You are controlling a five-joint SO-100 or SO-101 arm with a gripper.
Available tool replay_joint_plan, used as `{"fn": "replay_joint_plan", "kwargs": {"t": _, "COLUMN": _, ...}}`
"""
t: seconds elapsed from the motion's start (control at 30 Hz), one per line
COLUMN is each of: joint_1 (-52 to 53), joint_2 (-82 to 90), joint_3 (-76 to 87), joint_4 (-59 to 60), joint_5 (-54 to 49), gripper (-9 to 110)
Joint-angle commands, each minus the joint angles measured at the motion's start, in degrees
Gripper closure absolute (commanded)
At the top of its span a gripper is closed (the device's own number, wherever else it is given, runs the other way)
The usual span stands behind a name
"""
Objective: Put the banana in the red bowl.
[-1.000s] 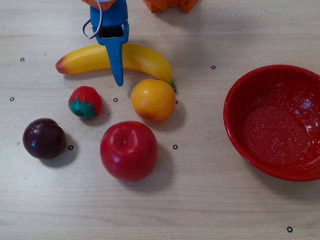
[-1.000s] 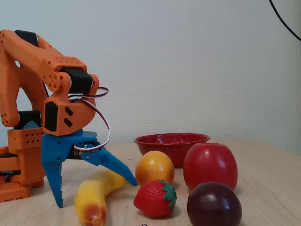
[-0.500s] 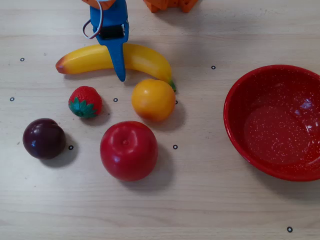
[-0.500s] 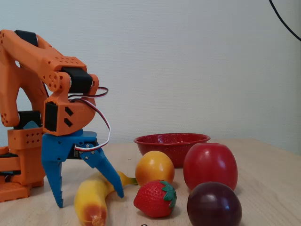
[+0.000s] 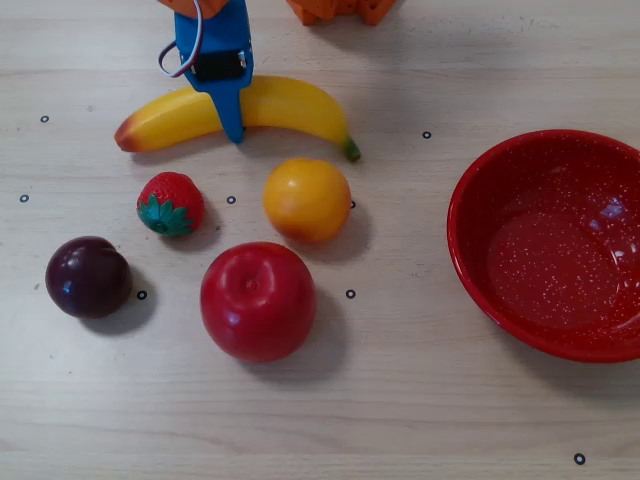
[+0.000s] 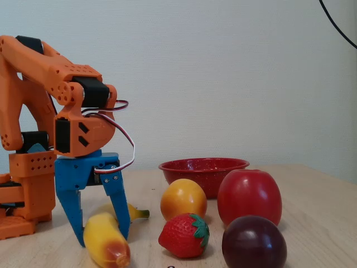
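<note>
nearest the fixed camera sit a dark purple plum, round and smooth, and a strawberry with a dimpled red skin and green leaves; just behind them stand a big shiny red apple and a round orange, all looking like glossy plastic on a pale wood-grain table. further back on the left of that view, the blue gripper straddles the banana, one finger on each side and both pressed against its middle, so the jaws look clenched on it; whether it already clears the table is hard to tell. the overhead view shows the same banana as a long curved yellow piece with a reddish tip at the left and a green stem at the right, lying near the top edge, just above the orange and well apart from the red bowl at the right. the step in hand seems to be the grasp itself. next it calls for a lift high enough to clear the orange and the bowl's rim, then a swing across to the speckled, empty bowl before letting go; the slick curved skin could slip or twist in the narrow fingers
</note>
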Motion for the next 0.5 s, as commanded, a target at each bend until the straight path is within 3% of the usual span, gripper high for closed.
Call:
{"fn": "replay_joint_plan", "kwargs": {"t": 0.0, "joint_1": -2.6, "joint_2": 1.8, "joint_3": -0.3, "joint_4": -0.2, "joint_5": -0.9, "gripper": 101}}
{"fn": "replay_joint_plan", "kwargs": {"t": 0.13, "joint_1": -3.3, "joint_2": 2.5, "joint_3": -2.5, "joint_4": 4.2, "joint_5": -1.1, "gripper": 101}}
{"fn": "replay_joint_plan", "kwargs": {"t": 0.47, "joint_1": -3.7, "joint_2": 4.3, "joint_3": -20.8, "joint_4": 28.1, "joint_5": -6.1, "gripper": 101}}
